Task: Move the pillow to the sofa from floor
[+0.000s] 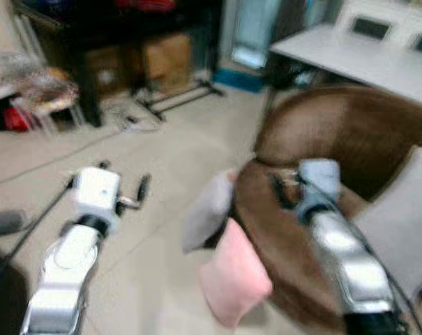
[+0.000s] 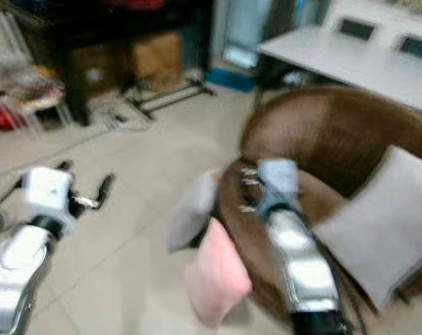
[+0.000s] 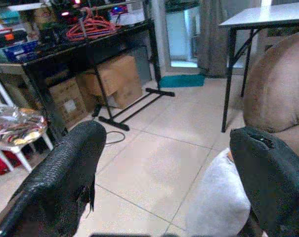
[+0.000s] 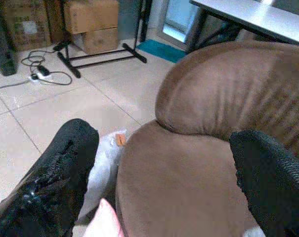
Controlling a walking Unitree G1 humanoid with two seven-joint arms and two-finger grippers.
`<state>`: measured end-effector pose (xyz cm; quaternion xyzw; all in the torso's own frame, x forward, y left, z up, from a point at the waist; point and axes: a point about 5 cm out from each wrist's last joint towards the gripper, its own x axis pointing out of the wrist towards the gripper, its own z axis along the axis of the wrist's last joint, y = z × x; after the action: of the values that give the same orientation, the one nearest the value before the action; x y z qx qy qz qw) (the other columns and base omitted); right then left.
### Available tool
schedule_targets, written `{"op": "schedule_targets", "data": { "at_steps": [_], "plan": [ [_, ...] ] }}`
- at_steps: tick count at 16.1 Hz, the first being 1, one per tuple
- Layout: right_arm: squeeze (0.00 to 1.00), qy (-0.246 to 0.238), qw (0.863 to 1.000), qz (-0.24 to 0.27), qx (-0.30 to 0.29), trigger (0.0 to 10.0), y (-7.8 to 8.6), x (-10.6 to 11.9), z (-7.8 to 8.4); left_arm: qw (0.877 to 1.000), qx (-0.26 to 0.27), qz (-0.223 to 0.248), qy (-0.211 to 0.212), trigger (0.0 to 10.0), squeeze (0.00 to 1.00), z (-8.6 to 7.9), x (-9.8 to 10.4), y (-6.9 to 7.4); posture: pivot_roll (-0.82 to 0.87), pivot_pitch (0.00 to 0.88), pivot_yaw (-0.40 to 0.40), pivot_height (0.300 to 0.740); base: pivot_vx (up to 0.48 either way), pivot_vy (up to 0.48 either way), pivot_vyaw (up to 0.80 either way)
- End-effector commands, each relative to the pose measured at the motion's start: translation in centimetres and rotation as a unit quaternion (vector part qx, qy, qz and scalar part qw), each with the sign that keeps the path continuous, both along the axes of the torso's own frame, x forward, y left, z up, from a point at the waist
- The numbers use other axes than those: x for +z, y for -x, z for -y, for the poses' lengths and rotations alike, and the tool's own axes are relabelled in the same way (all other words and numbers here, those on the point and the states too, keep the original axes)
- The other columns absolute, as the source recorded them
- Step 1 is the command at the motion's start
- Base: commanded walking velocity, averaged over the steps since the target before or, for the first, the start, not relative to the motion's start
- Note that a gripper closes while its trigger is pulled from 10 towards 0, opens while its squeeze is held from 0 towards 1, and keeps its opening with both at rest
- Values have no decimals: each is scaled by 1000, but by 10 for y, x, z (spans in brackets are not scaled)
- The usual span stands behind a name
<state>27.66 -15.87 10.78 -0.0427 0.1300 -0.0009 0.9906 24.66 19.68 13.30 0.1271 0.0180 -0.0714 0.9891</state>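
A pink pillow and a grey pillow are propped on the tiled floor against the sofa's front edge. Another grey pillow is leaned on the sofa seat.

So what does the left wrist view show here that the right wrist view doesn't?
Left wrist view alone: a black rack holding red hangers and a white stool. Right wrist view alone: the brown sofa's seat and a corner of the pink pillow. Both share: the grey pillow against the sofa, cardboard boxes, tiled floor, and open black fingers.
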Motion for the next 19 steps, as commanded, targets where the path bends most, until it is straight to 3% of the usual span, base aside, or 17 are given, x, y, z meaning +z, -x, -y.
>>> {"op": "schedule_targets", "data": {
  "at_steps": [1, 4, 8, 19],
  "plan": [
    [1000, -6, 1000, 17, 20, 10000, -4, 8, -13, 1000, 12, 3, -9, 10000, 0, -8, 3, 1, 6, 0, -58, 740, 371, 0, 800],
    [1000, -7, 1000, 15, 17, 10000, -6, 8, -12, 1000, 11, 2, -10, 10000, 0, -8, 2, 1, 8, 0, -57, 740, 366, 0, 0],
    [1000, -11, 999, 15, 30, 10000, -6, 8, -13, 1000, 13, 7, -21, 10000, 0, -8, 1, 0, 4, 0, -54, 740, 0, 0, 0],
    [1000, -28, 999, 13, 31, 10000, -3, 2, -12, 999, 21, 11, -41, 10000, 0, -11, -3, 2, 7, 0, -59, 640, 0, 0, 0]
  ]
}}
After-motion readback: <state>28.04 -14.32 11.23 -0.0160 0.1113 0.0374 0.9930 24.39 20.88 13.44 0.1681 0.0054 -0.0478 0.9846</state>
